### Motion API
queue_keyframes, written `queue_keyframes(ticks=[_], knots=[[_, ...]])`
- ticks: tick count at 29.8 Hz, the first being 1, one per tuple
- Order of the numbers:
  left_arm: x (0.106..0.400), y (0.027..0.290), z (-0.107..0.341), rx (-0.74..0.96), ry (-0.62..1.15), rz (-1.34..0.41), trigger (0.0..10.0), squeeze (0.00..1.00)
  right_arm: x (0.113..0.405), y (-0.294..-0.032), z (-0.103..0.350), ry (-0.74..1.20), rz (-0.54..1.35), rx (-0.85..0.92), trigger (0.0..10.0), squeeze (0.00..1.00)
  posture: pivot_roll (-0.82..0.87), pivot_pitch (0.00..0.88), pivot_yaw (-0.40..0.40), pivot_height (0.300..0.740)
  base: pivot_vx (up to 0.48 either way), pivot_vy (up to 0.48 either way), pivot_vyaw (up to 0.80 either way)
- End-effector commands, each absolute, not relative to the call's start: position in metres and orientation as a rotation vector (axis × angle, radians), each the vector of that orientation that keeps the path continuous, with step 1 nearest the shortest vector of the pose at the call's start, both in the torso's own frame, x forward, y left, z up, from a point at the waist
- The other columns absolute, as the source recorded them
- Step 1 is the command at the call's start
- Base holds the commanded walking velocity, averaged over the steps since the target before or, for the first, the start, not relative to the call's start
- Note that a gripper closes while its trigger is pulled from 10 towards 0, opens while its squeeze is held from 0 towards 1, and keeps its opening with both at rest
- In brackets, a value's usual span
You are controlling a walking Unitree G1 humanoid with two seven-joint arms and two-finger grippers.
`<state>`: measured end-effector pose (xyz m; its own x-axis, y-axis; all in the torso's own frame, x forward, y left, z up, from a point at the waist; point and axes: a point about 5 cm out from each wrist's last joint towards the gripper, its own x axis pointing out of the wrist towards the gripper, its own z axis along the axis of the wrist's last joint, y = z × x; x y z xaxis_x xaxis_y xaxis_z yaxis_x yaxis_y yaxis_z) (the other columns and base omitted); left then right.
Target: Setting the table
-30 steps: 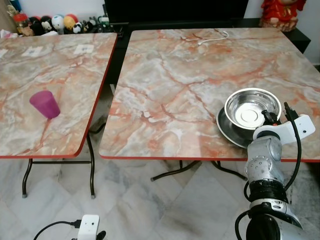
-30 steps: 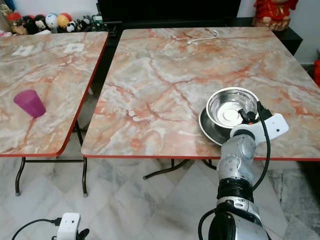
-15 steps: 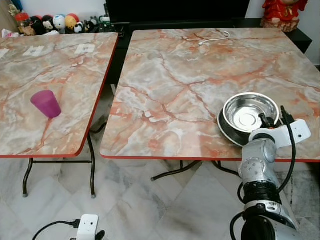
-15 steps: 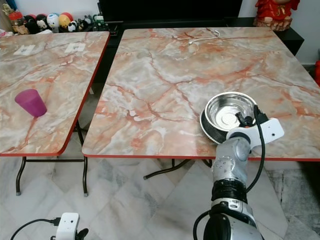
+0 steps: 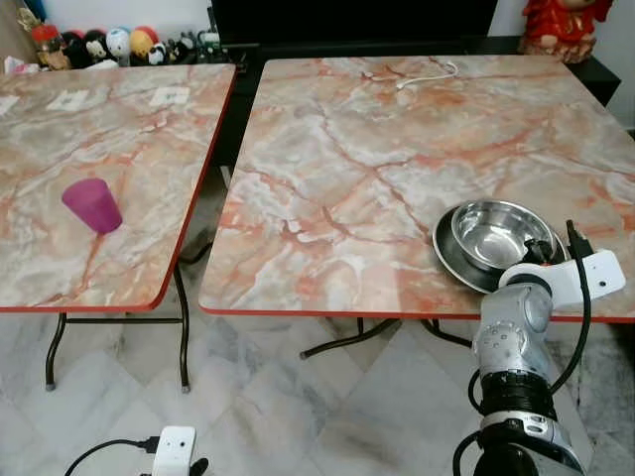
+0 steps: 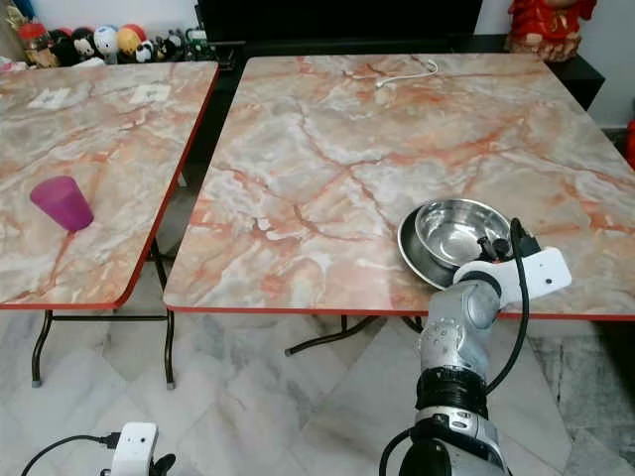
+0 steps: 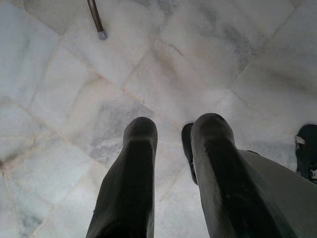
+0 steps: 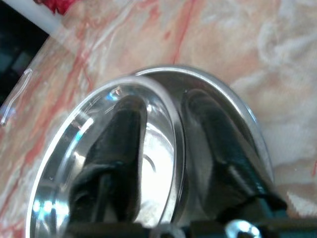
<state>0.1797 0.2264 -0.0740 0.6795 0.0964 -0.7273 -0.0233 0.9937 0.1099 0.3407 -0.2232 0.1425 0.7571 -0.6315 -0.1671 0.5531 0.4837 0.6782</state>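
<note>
At the lower right of the frame I see my right gripper [image 8: 163, 129] open around the steel bowl [image 5: 499, 233] rim, one finger inside, on its plate [image 5: 448, 260]; left gripper [image 7: 173, 163] fingers slightly spread over the floor [image 7: 59, 89]

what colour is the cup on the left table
The cup is purple or magenta, clearest in the left eye view.

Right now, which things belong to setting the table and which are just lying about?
For the job:
steel bowl, its rim between the right gripper's jaws
plate under it
purple cup on the left table

Lying about:
white cable
toys
</note>
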Motion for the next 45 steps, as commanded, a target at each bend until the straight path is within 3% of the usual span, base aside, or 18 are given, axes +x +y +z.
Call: queue_keyframes(ticks=[1, 4, 5, 9, 12, 15, 17, 19, 25, 45], knots=[[0.174, 0.228, -0.077, 0.095, 0.842, 0.077, 10.0, 0.00, 0.340, -0.218, 0.145, -0.107, -0.712, 0.778, 10.0, 0.64, -0.07, 0.116, 0.042, 0.740, 0.000, 0.000, 0.00], [0.174, 0.228, -0.077, 0.094, 0.842, 0.078, 10.0, 0.00, 0.337, -0.218, 0.147, -0.113, -0.708, 0.755, 10.0, 0.61, -0.07, 0.115, 0.041, 0.740, 0.000, 0.000, 0.00], [0.174, 0.228, -0.076, 0.094, 0.841, 0.079, 10.0, 0.00, 0.335, -0.217, 0.149, -0.120, -0.706, 0.749, 10.0, 0.00, -0.07, 0.115, 0.040, 0.740, 0.000, 0.000, 0.00], [0.174, 0.228, -0.077, 0.096, 0.840, 0.079, 10.0, 0.00, 0.331, -0.215, 0.152, -0.131, -0.688, 0.699, 10.0, 0.00, -0.07, 0.114, 0.038, 0.740, 0.000, 0.000, 0.00], [0.175, 0.227, -0.076, 0.093, 0.836, 0.083, 10.0, 0.00, 0.325, -0.209, 0.165, -0.214, -0.577, 0.468, 10.0, 0.00, -0.07, 0.113, 0.037, 0.740, 0.000, 0.000, 0.00], [0.175, 0.227, -0.076, 0.093, 0.834, 0.084, 10.0, 0.00, 0.324, -0.203, 0.169, -0.240, -0.493, 0.368, 10.0, 0.00, -0.07, 0.113, 0.036, 0.740, 0.000, 0.000, 0.00], [0.176, 0.227, -0.076, 0.091, 0.832, 0.088, 10.0, 0.00, 0.321, -0.185, 0.164, -0.216, -0.189, 0.178, 10.0, 0.00, -0.08, 0.110, 0.034, 0.740, 0.000, 0.000, 0.00], [0.176, 0.227, -0.076, 0.087, 0.833, 0.089, 10.0, 0.00, 0.319, -0.186, 0.160, -0.201, -0.151, 0.141, 10.0, 0.00, -0.08, 0.109, 0.034, 0.740, 0.000, 0.000, 0.00], [0.174, 0.228, -0.077, 0.064, 0.848, 0.106, 10.0, 0.00, 0.314, -0.188, 0.157, -0.187, -0.088, 0.049, 10.0, 0.00, -0.08, 0.096, 0.032, 0.740, 0.000, 0.048, 0.00], [0.168, 0.227, -0.080, 0.061, 0.868, 0.110, 10.0, 0.00, 0.319, -0.176, 0.157, -0.180, -0.049, 0.092, 10.0, 0.00, -0.07, 0.075, 0.021, 0.740, 0.000, 0.480, 0.15]])
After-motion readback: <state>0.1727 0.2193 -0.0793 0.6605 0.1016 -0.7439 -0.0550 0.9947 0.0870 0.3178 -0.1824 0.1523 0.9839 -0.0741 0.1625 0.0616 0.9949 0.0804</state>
